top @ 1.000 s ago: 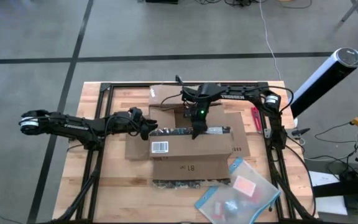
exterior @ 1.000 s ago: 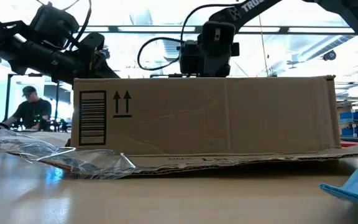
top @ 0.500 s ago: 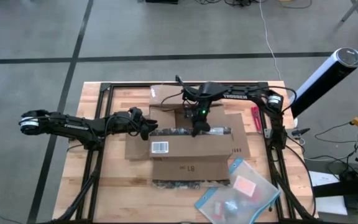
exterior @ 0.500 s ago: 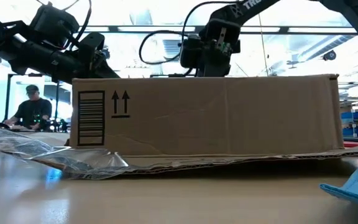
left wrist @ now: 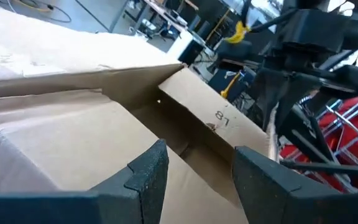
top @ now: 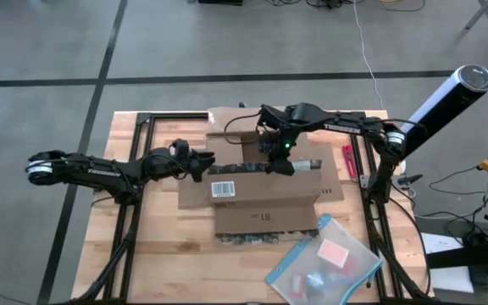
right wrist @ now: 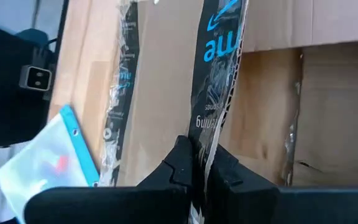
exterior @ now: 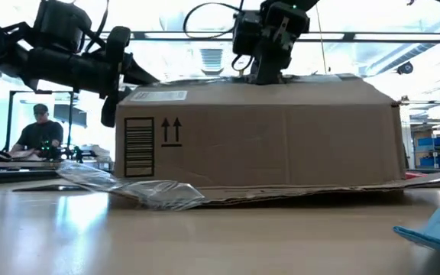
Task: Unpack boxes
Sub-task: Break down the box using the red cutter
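The brown cardboard box (top: 257, 193) lies in the table's middle, its lower flaps spread flat on the wood, its barcode label (top: 223, 188) on the upturned side. My right gripper (top: 280, 165) is shut on the taped edge along the box's top; the low view shows it above the box (exterior: 264, 70). My left gripper (top: 200, 163) stands open at the box's left end, by the upper corner (exterior: 119, 76). In the left wrist view its fingers (left wrist: 145, 171) stand apart over bare cardboard; whether they touch it I cannot tell. My right gripper pinches the edge of a cardboard flap (right wrist: 219, 118) between its two fingers, where a strip of black printed tape runs along it. The fingers (exterior: 266, 65) come from above, pointing down, at the top edge's middle. The box's bottom stays on the table.
A clear plastic pouch with a blue edge (top: 324, 263) lies at the near right. A small red tool (top: 347, 159) lies by the right frame rail. Crumpled clear film (exterior: 132, 183) lies before the box. A black frame (top: 142, 119) borders the table.
My right gripper has risen and gone toward the table's far edge, still shut on the taped edge. The box has followed, sliding toward the far right and tipping, its top now slanting and the label turned upward. My left gripper has stayed near the box's left end.
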`<state>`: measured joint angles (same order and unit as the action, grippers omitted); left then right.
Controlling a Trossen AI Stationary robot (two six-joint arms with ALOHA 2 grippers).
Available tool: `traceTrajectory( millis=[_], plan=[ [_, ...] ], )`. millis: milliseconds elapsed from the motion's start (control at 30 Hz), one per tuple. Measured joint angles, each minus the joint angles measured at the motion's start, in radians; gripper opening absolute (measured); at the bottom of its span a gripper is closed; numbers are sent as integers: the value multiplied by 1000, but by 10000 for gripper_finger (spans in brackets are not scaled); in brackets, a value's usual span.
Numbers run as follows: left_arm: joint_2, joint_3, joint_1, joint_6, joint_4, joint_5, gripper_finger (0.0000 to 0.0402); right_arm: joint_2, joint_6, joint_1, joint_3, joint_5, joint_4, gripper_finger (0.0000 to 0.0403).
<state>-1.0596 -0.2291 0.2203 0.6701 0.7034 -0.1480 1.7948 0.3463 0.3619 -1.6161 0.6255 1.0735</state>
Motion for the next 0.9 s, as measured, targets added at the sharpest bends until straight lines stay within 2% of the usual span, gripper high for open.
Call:
traceTrajectory(
  millis=[267, 433, 633, 900],
  plan=[
    [23, 0, 32, 0, 63, -1, 157, -94, -22, -23, 0, -145, -6, 1],
    [44, 0, 37, 0, 142, 0, 157, -140, -35, -65, 0, -306, -10, 1],
    [83, -1, 37, 1, 187, 0, 157, -141, -49, -141, -1, -499, -18, 1],
    [136, -2, 37, 77, 187, 25, 157, -126, -150, -215, -2, -634, -64, 0]
  ],
)
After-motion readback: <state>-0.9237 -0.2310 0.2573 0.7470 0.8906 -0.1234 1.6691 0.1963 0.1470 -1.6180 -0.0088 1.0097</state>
